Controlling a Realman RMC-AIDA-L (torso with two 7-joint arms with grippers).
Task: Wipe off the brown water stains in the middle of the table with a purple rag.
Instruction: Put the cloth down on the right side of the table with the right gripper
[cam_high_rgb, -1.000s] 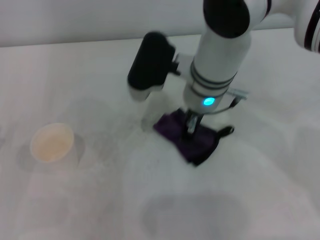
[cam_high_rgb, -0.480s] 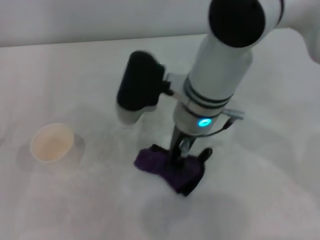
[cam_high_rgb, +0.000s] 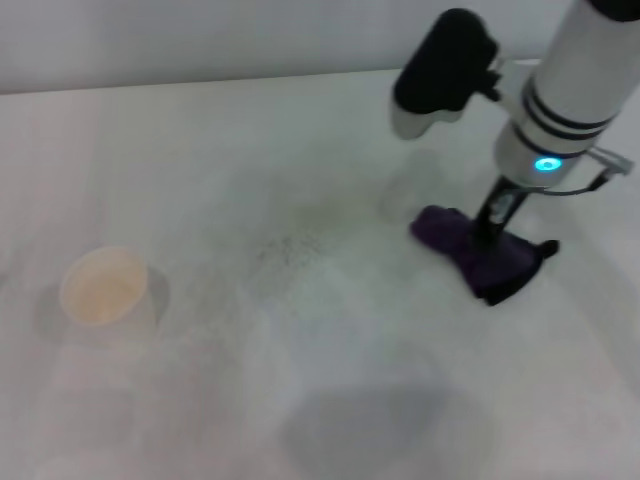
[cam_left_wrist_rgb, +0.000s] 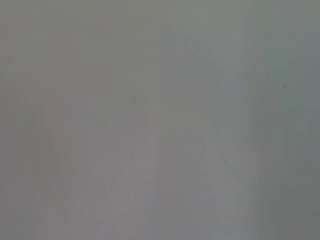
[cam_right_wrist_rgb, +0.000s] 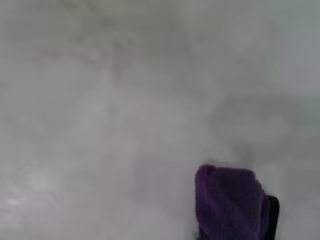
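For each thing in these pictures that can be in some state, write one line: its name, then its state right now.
purple rag: crumpled, lying on the table, pinned under the right gripper.
right gripper: down on the rag, at the table's right side.
brown water stains: only faint specks left mid-table.
paper cup: upright, at the left.
table: white, faintly mottled.
left gripper: not in view.

Swept the purple rag (cam_high_rgb: 478, 257) from the middle of the table (cam_high_rgb: 200, 160) out to the right side, pinned under the right gripper (cam_high_rgb: 488, 228). Left only faint brownish specks (cam_high_rgb: 290, 245) on the middle patch uncovered by the arm.
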